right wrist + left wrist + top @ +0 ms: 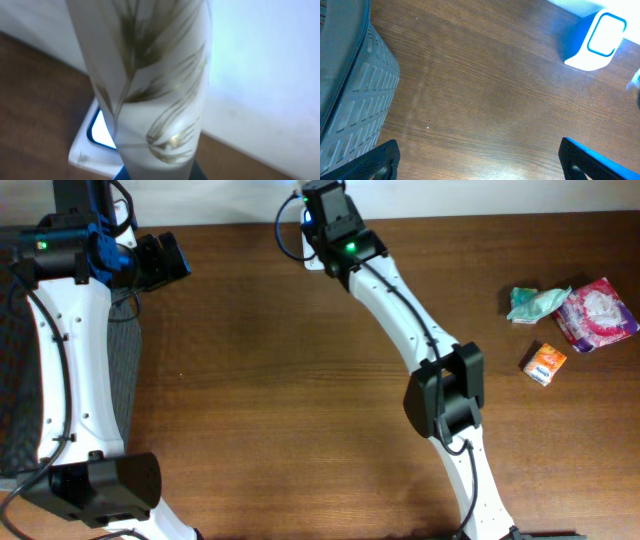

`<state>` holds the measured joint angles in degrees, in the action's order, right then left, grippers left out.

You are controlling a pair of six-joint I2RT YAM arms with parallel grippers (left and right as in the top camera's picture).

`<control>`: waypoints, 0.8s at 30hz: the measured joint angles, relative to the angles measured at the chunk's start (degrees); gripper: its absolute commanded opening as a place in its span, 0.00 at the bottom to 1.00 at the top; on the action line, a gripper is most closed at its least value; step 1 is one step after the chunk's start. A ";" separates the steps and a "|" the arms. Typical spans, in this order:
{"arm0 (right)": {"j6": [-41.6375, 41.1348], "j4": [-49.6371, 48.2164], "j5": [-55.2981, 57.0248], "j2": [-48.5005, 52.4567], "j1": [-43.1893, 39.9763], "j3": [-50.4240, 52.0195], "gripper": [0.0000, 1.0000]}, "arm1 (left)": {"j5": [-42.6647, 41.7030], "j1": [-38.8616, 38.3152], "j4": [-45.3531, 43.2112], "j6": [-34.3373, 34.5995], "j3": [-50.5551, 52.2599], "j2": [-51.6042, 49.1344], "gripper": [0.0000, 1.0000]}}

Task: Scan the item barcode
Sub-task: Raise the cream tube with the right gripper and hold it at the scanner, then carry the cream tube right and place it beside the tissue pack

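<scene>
Got the wheat-print packet (150, 75) pinched in right hand (322, 202) just above the scanner (85, 150) at the counter's (250, 380) far edge, with left hand (480, 167) spread, idle. Rotate slowly, aiming barcode down at it.

Brown wooden table (260, 380) against a pale wall (200, 195).

Left fingers (380, 161) wide apart, right fingers (201, 175) closed.

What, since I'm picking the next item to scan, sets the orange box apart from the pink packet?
The orange box is smaller and hard-edged; the pink packet is bigger and crinkly. The box lies alone, the packet beside a teal wrapper. Both lie on the table, at its right end.
</scene>
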<state>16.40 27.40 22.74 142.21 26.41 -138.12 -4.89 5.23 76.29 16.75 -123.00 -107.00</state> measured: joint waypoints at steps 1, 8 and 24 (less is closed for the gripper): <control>1.55 -3.39 0.59 0.98 0.17 0.00 0.04 | 0.02 0.00 0.00 -0.02 0.00 0.02 0.99; 8.79 -19.56 5.33 8.55 -0.85 0.04 0.04 | 0.02 0.00 0.00 0.00 0.00 0.02 0.99; 2.49 0.07 15.32 2.99 -6.84 0.15 0.04 | 0.04 0.00 0.00 -0.02 0.00 0.02 0.99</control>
<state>18.90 27.46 38.06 145.21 19.57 -137.97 -4.84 5.23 76.29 16.73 -123.00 -106.98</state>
